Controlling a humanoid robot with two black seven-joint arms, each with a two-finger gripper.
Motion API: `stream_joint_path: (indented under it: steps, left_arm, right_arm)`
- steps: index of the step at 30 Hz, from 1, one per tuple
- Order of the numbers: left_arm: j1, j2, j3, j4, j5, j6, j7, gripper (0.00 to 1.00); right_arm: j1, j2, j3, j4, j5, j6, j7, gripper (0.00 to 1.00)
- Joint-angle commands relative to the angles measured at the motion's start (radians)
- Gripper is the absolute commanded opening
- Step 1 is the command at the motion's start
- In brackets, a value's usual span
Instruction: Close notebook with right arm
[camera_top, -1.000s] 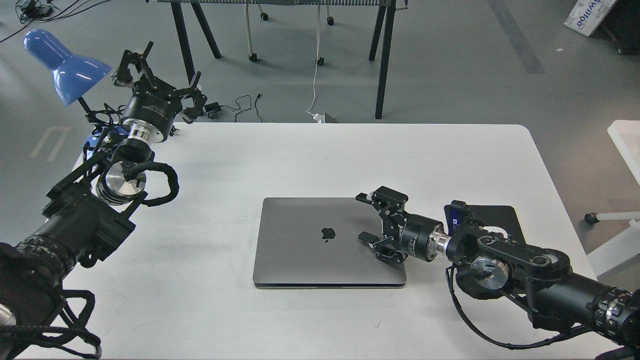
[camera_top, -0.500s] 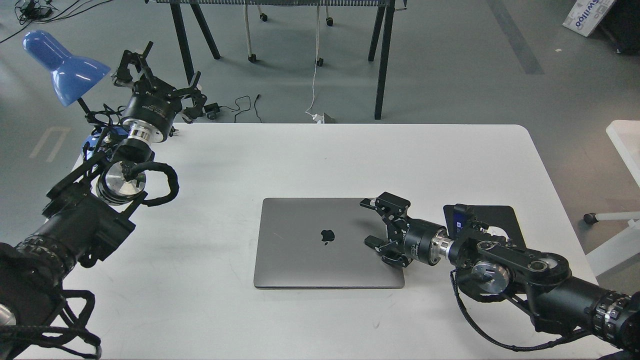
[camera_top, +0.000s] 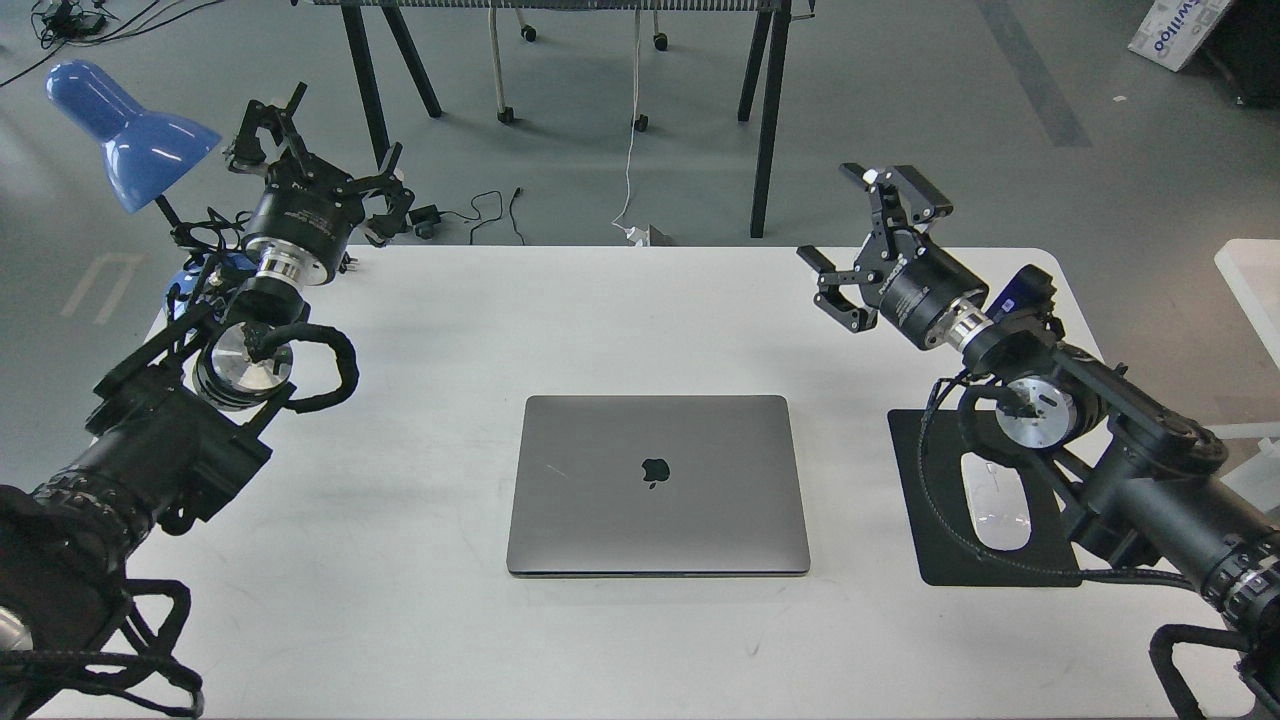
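Task apparently done: notebook (camera_top: 657, 484) lid down flat, mid-table (camera_top: 620, 300); right gripper (camera_top: 858, 222) raised well clear beyond the mouse pad (camera_top: 920, 530), fingers spread, empty; left gripper (camera_top: 318, 140) far off, fingers spread; nothing left but resting

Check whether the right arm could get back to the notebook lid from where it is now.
Probably yes. The right gripper hangs open above the table's far right, and nothing stands between it and the closed notebook.
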Motion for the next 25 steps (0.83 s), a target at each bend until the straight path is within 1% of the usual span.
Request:
stream_joint_path:
  steps: [1, 6, 10, 11, 14, 25]
  left_arm:
    - [0.0, -0.001, 0.0, 0.0, 0.0, 0.0, 0.0, 1.0]
    - [0.0, 0.002, 0.0, 0.0, 0.0, 0.0, 0.0, 1.0]
    - [0.0, 0.0, 0.0, 0.0, 0.0, 0.0, 0.0, 1.0]
    - [0.0, 0.0, 0.002, 0.0, 0.0, 0.0, 0.0, 1.0]
    - [0.0, 0.0, 0.002, 0.001, 0.0, 0.0, 0.0, 1.0]
    - [0.0, 0.002, 0.002, 0.0, 0.0, 0.0, 0.0, 1.0]
  right_arm:
    - [0.004, -0.003, 0.141, -0.027, 0.028, -0.008, -0.004, 1.0]
    - [0.012, -0.003, 0.178, -0.125, 0.172, -0.007, -0.015, 1.0]
    - [0.019, -0.004, 0.186, -0.205, 0.298, 0.008, -0.076, 1.0]
    - [0.021, -0.004, 0.186, -0.227, 0.321, 0.011, -0.084, 1.0]
    - [0.022, -0.004, 0.187, -0.25, 0.337, 0.036, -0.079, 1.0]
    - [0.047, 0.0, 0.183, -0.242, 0.337, 0.027, -0.081, 1.0]
